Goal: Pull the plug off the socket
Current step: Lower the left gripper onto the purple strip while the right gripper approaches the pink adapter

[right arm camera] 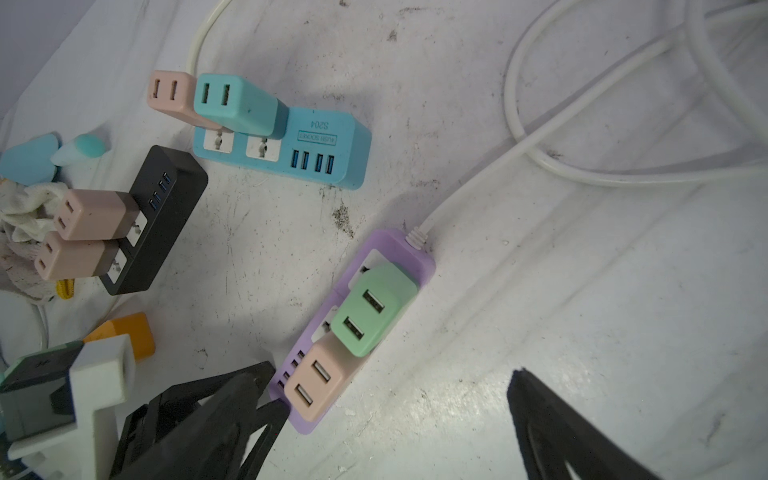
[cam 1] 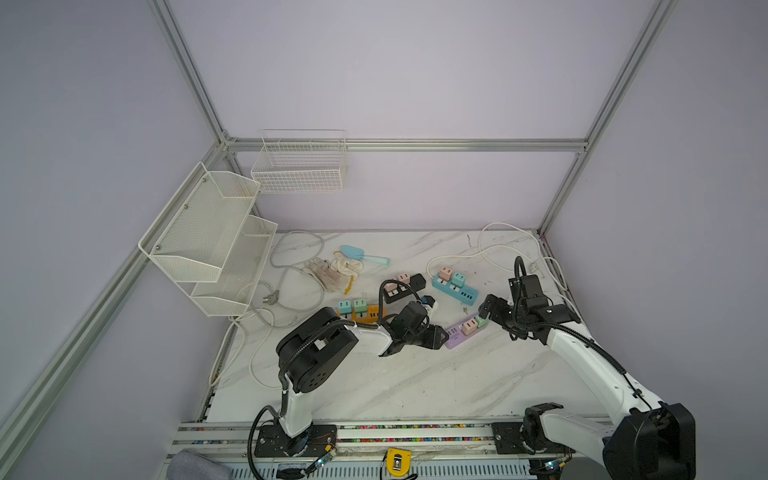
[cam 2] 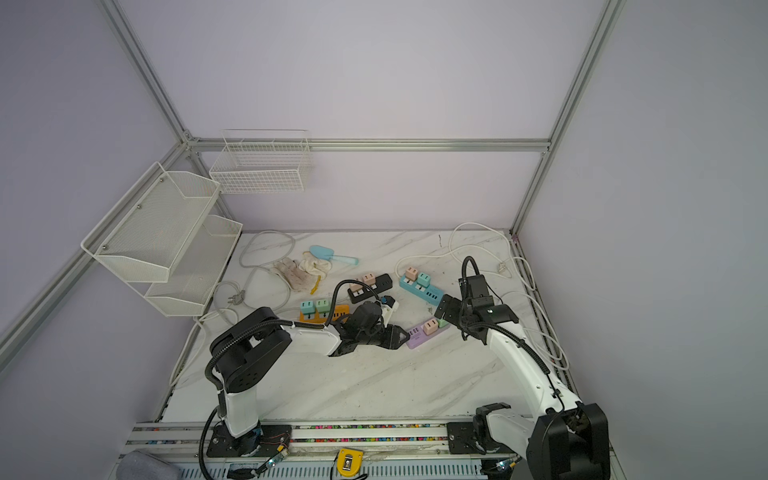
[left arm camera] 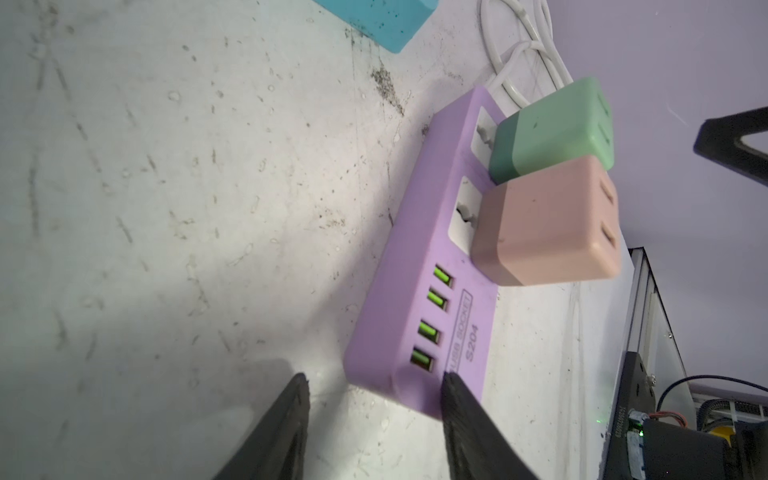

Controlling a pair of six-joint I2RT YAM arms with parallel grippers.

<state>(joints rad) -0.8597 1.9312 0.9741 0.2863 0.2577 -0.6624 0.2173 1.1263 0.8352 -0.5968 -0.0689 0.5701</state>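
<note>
On the marble surface [cam 1: 415,386], right of centre, lies the purple power strip [left arm camera: 415,257]. The left gripper [left arm camera: 374,380], half-open and empty, should pin its USB end. The right gripper [right arm camera: 395,386], wide open and empty, should clamp the green plug [right arm camera: 376,309] squarely and pull straight off.

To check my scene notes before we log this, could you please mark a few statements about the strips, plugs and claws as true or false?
1. The purple strip holds a green plug and a pink plug. True.
2. The right claw is shut on the green plug. False: it is open and holds nothing.
3. The left claw sits at the purple strip's cable end. False: it is at the USB end.
4. The black strip carries two plugs. True.
</note>
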